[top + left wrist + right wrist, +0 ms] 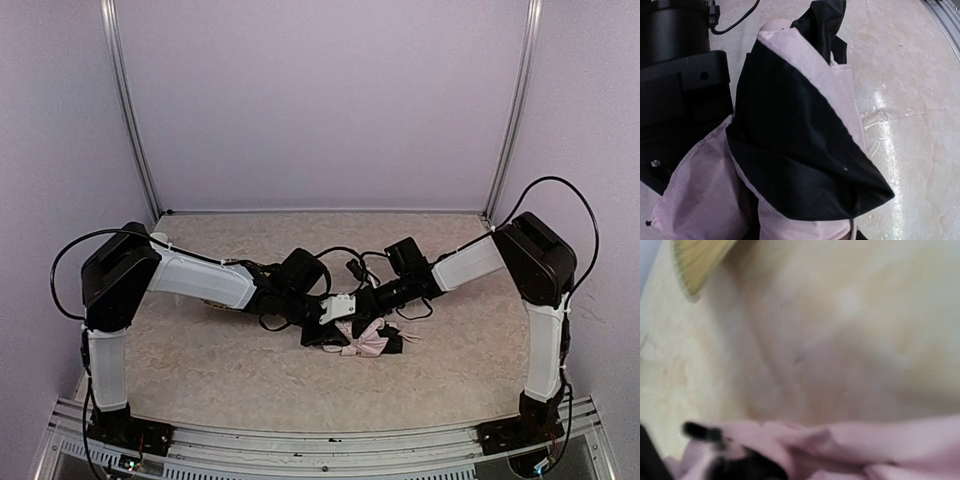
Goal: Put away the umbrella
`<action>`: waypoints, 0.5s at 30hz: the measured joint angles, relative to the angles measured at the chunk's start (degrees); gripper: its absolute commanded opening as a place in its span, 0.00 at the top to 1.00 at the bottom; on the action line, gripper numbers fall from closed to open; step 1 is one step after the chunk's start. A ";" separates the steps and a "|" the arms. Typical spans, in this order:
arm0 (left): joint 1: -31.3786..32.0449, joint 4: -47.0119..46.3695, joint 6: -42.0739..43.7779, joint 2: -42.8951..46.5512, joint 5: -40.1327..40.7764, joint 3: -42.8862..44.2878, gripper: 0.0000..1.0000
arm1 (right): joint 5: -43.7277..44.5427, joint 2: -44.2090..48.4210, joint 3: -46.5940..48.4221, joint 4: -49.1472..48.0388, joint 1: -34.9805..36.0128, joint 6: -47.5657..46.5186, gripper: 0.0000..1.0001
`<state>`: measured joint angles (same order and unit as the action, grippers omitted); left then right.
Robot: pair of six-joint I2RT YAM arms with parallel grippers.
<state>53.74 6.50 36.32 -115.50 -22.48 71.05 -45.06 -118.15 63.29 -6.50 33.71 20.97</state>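
Observation:
The umbrella (365, 340) lies collapsed at the table's middle, a bundle of pale pink fabric with black parts. Both arms meet over it. My left gripper (318, 330) is at its left end. In the left wrist view pink fabric (700, 190) and a black flap (790, 140) fill the middle and hide my fingers. My right gripper (345, 312) is right above the bundle. The right wrist view is blurred, with pink fabric (865, 445) across the bottom and no fingers showing. I cannot tell whether either gripper holds the fabric.
A yellow straw mat (697, 260) lies at the top left of the right wrist view. The right arm's black body (675, 90) is close on the left in the left wrist view. Black cables (350, 262) loop behind the grippers. Walls enclose the table.

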 measured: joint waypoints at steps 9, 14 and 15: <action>-5.22 5.46 -3.54 -7.41 -15.21 7.26 1.00 | 10.27 12.11 -2.80 4.04 -4.26 -6.54 0.37; -6.60 10.25 -3.87 -10.93 -20.74 11.43 1.00 | 18.32 25.27 -5.55 8.13 -5.01 -14.14 0.33; -6.84 11.06 -3.93 -11.54 -21.70 12.20 1.00 | 19.19 27.56 -6.60 8.46 -4.81 -15.93 0.32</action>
<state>46.89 17.56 32.38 -127.04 -44.18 83.24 -25.87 -90.59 56.69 1.96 28.91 5.04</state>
